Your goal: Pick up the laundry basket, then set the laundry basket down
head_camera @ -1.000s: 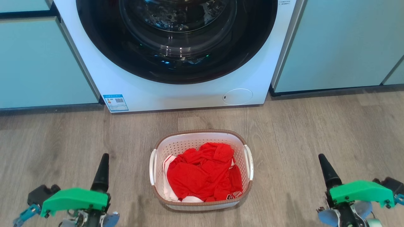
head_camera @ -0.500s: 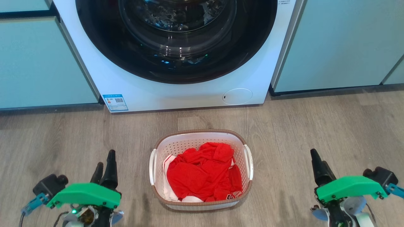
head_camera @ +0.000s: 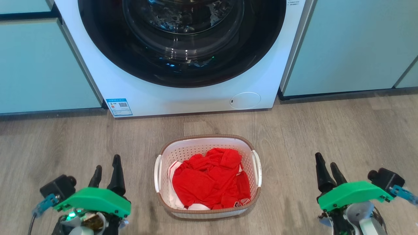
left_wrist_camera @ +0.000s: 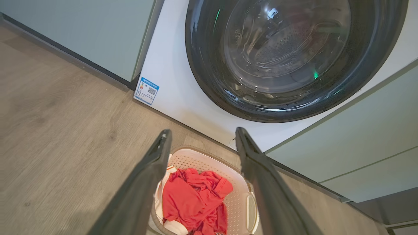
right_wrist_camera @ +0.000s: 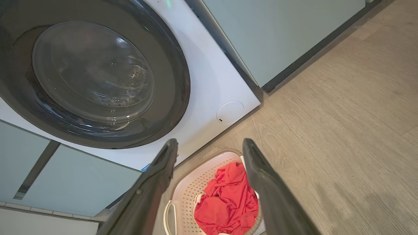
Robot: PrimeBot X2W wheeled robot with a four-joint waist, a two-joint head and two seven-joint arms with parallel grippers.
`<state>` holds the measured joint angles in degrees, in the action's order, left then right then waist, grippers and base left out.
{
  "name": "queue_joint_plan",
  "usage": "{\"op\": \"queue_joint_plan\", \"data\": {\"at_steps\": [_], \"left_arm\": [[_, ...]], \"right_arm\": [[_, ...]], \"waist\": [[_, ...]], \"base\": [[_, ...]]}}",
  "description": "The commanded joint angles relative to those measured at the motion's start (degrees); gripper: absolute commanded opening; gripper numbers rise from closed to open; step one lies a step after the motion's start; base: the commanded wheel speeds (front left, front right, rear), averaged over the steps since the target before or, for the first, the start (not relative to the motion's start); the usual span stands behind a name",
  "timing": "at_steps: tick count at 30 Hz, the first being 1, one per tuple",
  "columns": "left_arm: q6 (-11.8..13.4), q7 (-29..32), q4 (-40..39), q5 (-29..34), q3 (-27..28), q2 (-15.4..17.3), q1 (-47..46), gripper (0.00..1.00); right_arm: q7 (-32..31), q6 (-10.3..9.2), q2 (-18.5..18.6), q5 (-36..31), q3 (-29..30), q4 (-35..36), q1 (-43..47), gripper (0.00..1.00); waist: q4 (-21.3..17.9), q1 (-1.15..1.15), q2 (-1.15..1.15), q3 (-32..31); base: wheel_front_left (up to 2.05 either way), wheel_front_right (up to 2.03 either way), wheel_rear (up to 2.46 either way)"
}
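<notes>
The laundry basket [head_camera: 191,150] is white and perforated with a brown rim and white side handles. It stands on the wood floor in front of the washing machine, holding red clothes [head_camera: 209,181]. My left gripper [head_camera: 107,163] hovers open to its left, well apart from it. My right gripper [head_camera: 325,160] is open to its right, farther off. The left wrist view looks down between its open gripper [left_wrist_camera: 203,131] onto the basket [left_wrist_camera: 202,163]. The right wrist view frames the basket [right_wrist_camera: 189,187] between its open gripper [right_wrist_camera: 210,141].
A white front-loading washing machine [head_camera: 183,98] with a dark round door stands just behind the basket. Pale green cabinets [head_camera: 352,49] flank it on both sides. Bare wood floor [head_camera: 326,130] surrounds the basket.
Both grippers have turned so that each now shows two fingers, and both have shifted a little inward toward the basket. The basket has not moved.
</notes>
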<state>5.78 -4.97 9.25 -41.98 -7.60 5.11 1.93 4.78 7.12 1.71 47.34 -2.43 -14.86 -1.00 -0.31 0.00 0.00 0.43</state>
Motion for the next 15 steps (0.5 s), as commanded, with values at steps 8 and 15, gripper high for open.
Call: {"op": "queue_joint_plan", "data": {"at_steps": [8, 15], "left_arm": [[2.64, -1.98, -3.42, 7.05, -1.49, 2.4, -1.97, 1.0], [3.79, -2.98, -4.07, 11.14, -3.1, 3.2, -2.17, 1.0]], "right_arm": [[2.17, 0.23, 0.78, -7.02, -2.15, 2.89, -3.63, 1.0], [3.18, 0.25, 0.83, -10.96, -3.01, 3.3, -3.93, 1.0]], "waist": [[-0.07, 0.0, 0.0, 0.11], [-0.09, 0.0, 0.0, 0.19]], "base": [[0.0, 0.0, 0.0], [0.0, 0.0, 0.0]]}}
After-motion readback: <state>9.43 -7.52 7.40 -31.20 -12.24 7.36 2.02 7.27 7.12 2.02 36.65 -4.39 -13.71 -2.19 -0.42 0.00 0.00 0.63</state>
